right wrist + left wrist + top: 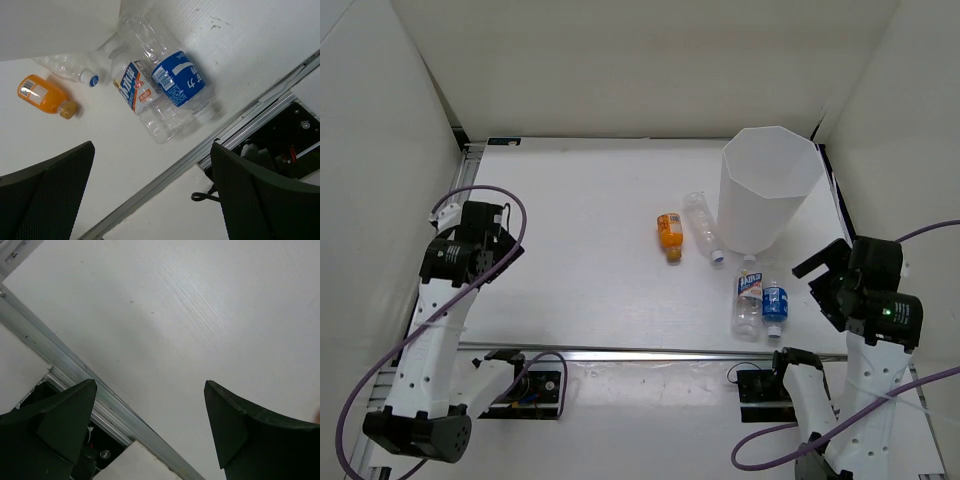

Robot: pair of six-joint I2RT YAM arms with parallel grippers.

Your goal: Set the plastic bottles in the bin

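The white faceted bin (767, 190) stands upright at the back right. Four bottles lie on the table near its base: an orange one (669, 235), a clear one with a white cap (703, 227), a clear one with a blue-white label (748, 298) and a short blue-labelled one (775, 305). In the right wrist view I see the orange bottle (42, 95), the white-capped one (70, 70), the labelled one (142, 100) and the blue one (180, 85). My right gripper (830, 278) is open and empty, just right of the blue bottle. My left gripper (500, 235) is open and empty at the far left.
White walls enclose the table on three sides. An aluminium rail (650, 352) runs along the near edge, with the arm bases in front of it. The rail also shows in the left wrist view (75, 370) and the right wrist view (240, 130).
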